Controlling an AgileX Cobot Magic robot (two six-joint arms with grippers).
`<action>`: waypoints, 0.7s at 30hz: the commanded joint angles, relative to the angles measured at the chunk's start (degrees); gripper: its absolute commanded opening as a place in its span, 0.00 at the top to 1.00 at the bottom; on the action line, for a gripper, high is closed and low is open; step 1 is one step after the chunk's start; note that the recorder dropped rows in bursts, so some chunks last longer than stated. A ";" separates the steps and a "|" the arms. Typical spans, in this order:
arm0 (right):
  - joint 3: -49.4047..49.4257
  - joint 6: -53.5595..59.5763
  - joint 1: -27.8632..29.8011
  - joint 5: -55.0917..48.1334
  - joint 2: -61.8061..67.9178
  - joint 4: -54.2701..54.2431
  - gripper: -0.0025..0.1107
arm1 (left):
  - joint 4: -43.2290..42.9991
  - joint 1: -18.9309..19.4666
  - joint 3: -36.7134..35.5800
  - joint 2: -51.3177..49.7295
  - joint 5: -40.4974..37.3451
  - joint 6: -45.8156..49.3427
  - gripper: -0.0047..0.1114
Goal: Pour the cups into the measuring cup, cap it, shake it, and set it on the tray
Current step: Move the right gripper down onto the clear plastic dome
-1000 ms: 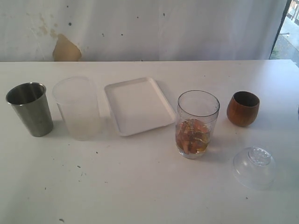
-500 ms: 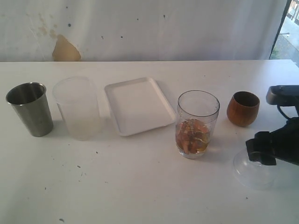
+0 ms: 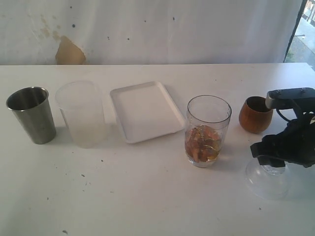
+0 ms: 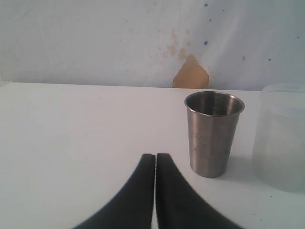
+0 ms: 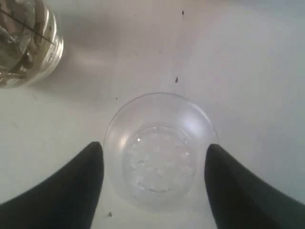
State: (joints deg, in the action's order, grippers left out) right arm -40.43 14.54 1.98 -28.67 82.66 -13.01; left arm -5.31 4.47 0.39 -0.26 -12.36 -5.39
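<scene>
On the white table (image 3: 147, 196), the right gripper (image 5: 155, 147) straddles the clear domed lid (image 3: 267, 183), jaws wide, holding nothing. The left gripper (image 4: 155, 157) is pinched closed, empty.

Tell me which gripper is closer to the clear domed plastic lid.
Right. The right gripper straddles the clear domed plastic lid, open; the shut left gripper faces the brushed-steel tumbler at the far end of the white table.

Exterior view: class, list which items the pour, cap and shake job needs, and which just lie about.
Job: steel tumbler, wooden cup, frosted plastic cup, measuring cup, clear domed lid, tray.
Lying about: nothing.
</scene>
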 commanded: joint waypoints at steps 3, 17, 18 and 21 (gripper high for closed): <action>-0.12 0.67 -0.20 -0.72 0.77 0.41 0.54 | 0.24 -0.40 -0.39 0.26 0.66 -0.16 0.95; -0.12 0.67 -0.20 -1.31 2.40 -0.36 0.66 | 0.24 -0.40 -0.39 0.26 0.66 -0.16 0.95; -0.12 0.67 -0.20 -1.59 2.40 -0.36 0.71 | 0.24 -0.40 -0.39 0.26 0.66 -0.16 0.95; -0.66 0.67 -0.20 -4.00 2.16 -0.65 0.88 | 0.24 -0.40 -0.39 0.26 0.66 -0.16 0.95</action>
State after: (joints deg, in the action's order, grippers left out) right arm -40.55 14.57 1.98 -29.71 84.86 -13.01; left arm -5.19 4.47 0.39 -0.26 -12.36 -5.39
